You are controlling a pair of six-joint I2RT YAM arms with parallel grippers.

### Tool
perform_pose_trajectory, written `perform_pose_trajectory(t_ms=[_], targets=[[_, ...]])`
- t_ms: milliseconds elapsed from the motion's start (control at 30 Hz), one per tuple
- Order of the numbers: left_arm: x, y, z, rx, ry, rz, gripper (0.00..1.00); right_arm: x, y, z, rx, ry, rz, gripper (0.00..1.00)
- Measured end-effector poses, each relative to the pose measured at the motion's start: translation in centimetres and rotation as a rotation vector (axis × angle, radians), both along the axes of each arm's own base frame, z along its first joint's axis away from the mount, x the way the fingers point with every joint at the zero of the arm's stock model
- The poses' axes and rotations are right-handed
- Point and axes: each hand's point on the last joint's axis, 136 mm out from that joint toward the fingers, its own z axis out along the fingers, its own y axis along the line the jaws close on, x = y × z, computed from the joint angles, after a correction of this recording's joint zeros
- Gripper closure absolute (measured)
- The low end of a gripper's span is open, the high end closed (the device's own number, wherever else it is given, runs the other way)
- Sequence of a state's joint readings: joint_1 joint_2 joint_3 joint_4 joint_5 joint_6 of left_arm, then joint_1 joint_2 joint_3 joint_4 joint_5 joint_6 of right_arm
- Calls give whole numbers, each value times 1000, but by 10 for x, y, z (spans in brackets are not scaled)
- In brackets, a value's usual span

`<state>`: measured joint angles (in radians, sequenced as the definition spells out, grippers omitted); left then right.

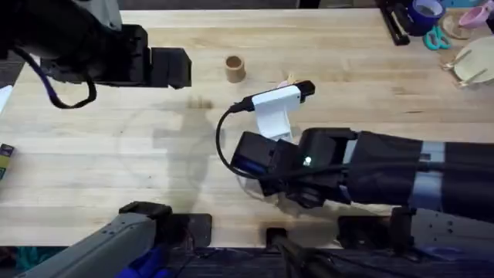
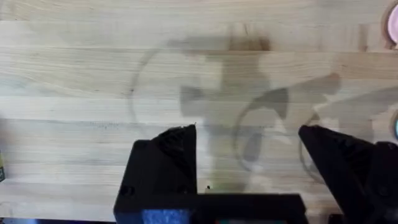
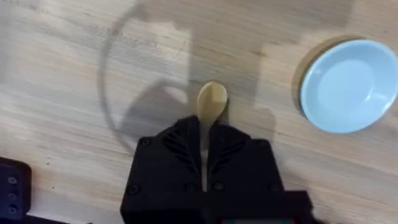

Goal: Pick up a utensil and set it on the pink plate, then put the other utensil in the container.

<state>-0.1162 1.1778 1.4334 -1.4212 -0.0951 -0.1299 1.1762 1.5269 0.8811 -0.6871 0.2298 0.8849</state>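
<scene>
My right gripper (image 3: 205, 134) is shut on the other utensil, a pale wooden spoon (image 3: 211, 101). Its oval head sticks out past the fingertips, above the bare table. The right arm reaches across the middle of the table, with its white wrist camera (image 1: 274, 104) on top. The container, a tan cup (image 1: 235, 69), stands upright at the back, left of that camera. A sliver of the pink plate (image 2: 393, 25) shows at a frame edge. The first utensil is hidden. My left gripper (image 2: 249, 143) hangs open over bare wood, near the back left (image 1: 170, 68).
A light-blue plate (image 3: 348, 86) lies close beside the held spoon. Pens, scissors and a blue tape roll (image 1: 424, 11) crowd the back right corner, with pale wooden pieces (image 1: 475, 63) near them. A small object (image 1: 4, 161) sits at the left edge.
</scene>
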Motion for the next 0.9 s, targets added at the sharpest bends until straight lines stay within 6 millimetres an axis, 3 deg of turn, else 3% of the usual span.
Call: perform_pose_trajectory(t_ms=[200, 367, 700, 900], targets=[[-2, 0, -1, 1, 10, 0, 7, -2, -6, 2, -40, 32, 76, 972], [-2, 0, -1, 1, 11, 0, 9, 6, -7, 15, -70, 43, 147, 970], [13, -1, 6, -5, -57, 0, 7, 69, 1, 73, -15, -60, 155, 970], [22, -1, 11, -2, -100, 4, 7, 112, -5, 105, 20, -139, 146, 970]])
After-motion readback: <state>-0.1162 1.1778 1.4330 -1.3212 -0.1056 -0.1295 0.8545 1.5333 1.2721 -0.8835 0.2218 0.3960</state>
